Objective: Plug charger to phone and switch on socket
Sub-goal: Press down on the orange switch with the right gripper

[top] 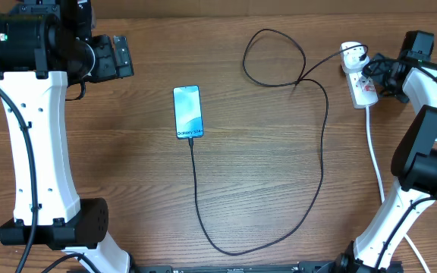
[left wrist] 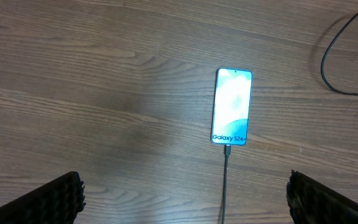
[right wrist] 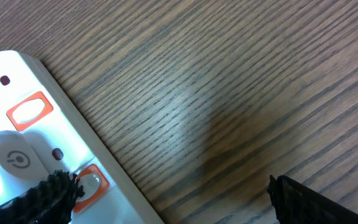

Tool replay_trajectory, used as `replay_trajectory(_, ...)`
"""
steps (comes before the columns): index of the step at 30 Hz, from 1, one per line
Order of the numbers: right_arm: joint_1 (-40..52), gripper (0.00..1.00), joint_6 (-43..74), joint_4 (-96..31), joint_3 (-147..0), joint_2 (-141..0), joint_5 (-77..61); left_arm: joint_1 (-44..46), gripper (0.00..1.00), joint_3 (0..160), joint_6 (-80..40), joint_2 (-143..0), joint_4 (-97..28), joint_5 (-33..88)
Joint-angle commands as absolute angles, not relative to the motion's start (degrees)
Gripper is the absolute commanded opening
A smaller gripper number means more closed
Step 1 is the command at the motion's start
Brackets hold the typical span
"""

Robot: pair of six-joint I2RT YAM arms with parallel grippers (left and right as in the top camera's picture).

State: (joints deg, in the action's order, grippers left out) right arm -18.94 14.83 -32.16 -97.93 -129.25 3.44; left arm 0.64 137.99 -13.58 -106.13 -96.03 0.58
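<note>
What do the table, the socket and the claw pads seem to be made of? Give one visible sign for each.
The table: wood or wood-look laminate, matte; brown grain lines run across it.
The socket: white moulded plastic, smooth with a slight sheen; rounded edges, orange-red switches.
The claw pads: black and ribbed, probably rubber, though the look leaves it open.
</note>
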Motion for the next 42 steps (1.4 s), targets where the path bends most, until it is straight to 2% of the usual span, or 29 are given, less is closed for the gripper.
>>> replay_trajectory(1,-18.7,1.00,15.2,-31.9,-98.6,-131.3,4.3,0.8,1.00,138.0,-13.8,-104.6,-96.0,-0.2)
replay_trajectory(42,-15.2,1.00,15.1,-34.6,-98.6,-131.9,3.3,0.8,1.00,138.0,-13.8,-104.6,-96.0,-0.2)
